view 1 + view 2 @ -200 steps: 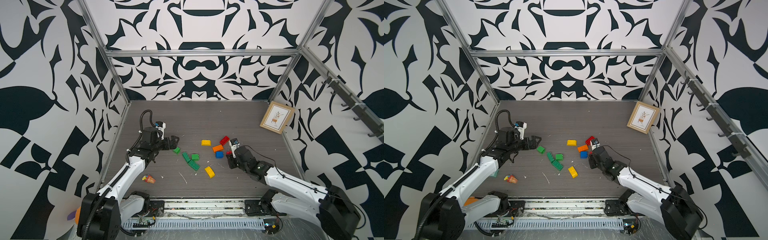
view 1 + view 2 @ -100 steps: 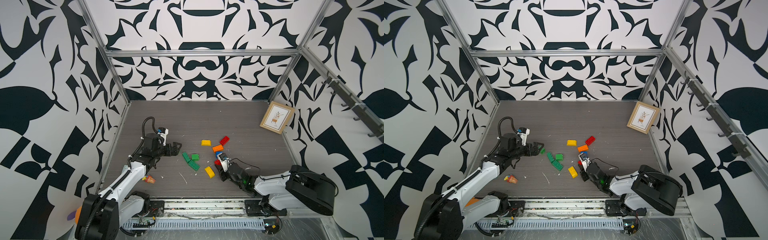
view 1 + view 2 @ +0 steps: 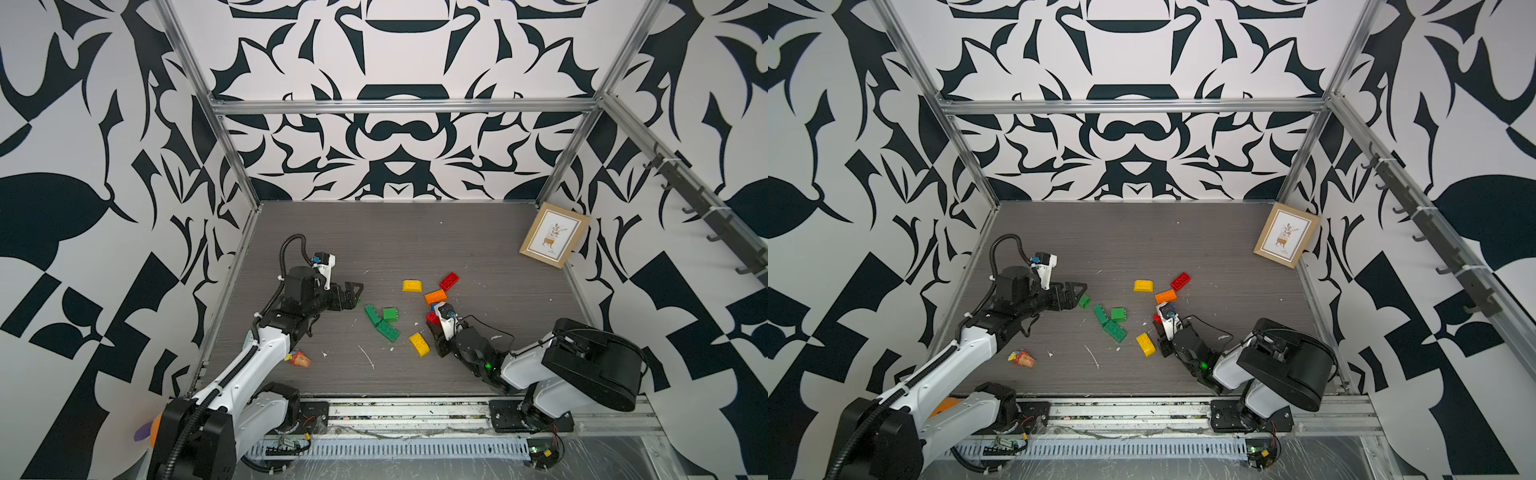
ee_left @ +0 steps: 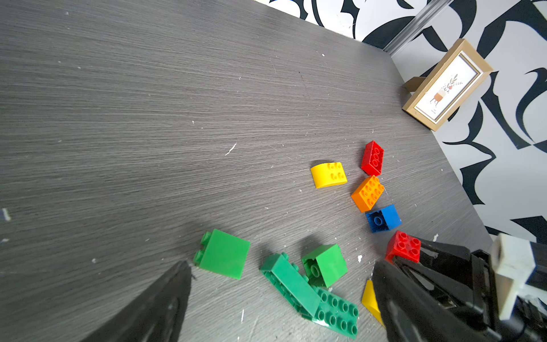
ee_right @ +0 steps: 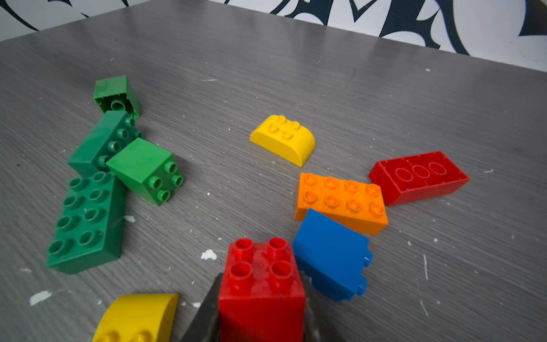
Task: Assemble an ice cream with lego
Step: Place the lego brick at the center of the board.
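Gray counter [image 3: 415, 232], white crumbs [image 3: 368, 357] scattered on it. Picture frame [image 3: 555, 240] stands at far right, by wall [image 3: 399, 158]. Crumpled orange-red wrapper [image 3: 300, 359] near front left. Dark hooks [image 3: 706, 212] on right wall.

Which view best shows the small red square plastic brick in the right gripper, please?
Right wrist view: the small red plastic brick fills the foreground, studs clear, in the right gripper. Left wrist view shows it smaller; both top views, only a red sliver.
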### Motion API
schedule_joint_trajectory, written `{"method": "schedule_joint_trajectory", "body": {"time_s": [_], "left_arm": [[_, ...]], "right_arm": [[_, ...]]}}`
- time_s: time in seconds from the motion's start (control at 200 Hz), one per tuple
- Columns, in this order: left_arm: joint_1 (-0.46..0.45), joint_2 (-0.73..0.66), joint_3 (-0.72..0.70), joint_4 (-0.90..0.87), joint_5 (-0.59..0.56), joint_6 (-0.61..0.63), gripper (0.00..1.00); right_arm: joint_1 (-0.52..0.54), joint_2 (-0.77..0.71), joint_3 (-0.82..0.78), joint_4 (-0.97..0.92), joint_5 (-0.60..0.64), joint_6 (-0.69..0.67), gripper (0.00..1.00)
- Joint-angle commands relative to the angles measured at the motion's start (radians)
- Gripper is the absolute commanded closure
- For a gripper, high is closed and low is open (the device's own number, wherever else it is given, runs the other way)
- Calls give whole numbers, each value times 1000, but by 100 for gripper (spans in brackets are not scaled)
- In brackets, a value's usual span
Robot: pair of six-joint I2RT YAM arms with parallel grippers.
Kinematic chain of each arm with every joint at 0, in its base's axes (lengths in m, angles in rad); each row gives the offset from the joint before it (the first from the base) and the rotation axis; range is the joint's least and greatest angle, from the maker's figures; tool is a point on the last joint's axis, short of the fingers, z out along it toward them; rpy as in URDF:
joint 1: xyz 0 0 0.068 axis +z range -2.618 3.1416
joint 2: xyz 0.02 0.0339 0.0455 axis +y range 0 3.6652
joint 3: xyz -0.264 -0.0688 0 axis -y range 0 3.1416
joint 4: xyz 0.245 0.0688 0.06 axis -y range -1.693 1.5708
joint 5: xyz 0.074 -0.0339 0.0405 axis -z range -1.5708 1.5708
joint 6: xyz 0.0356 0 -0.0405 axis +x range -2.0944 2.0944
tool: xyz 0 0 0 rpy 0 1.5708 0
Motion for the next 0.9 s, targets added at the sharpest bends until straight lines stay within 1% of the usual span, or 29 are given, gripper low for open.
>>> {"method": "schedule_joint_trajectory", "body": {"time_s": [0.0,0.275,0.325,0.38,0.45,0.565,0.815,0.895], "left_arm": [[-3,1,-17,19,6,-3,1],[-3,1,-23,25,12,-9,1],[-3,-1,-21,25,15,-9,1],[-3,-2,-20,22,18,-8,1],[-3,-4,-21,22,16,-7,1],[-4,-4,-21,21,12,-6,1],[-4,-3,-27,19,17,-3,1],[-3,-8,-31,18,17,-2,1]], "right_arm": [[6,35,7,107,33,-18,87],[6,229,-54,349,33,25,85],[7,240,-60,345,31,29,84],[5,245,-70,349,34,37,80],[7,245,-80,349,27,49,69],[6,249,-97,349,34,64,58],[11,248,-112,349,44,76,51],[12,226,-112,348,42,84,49]]}}
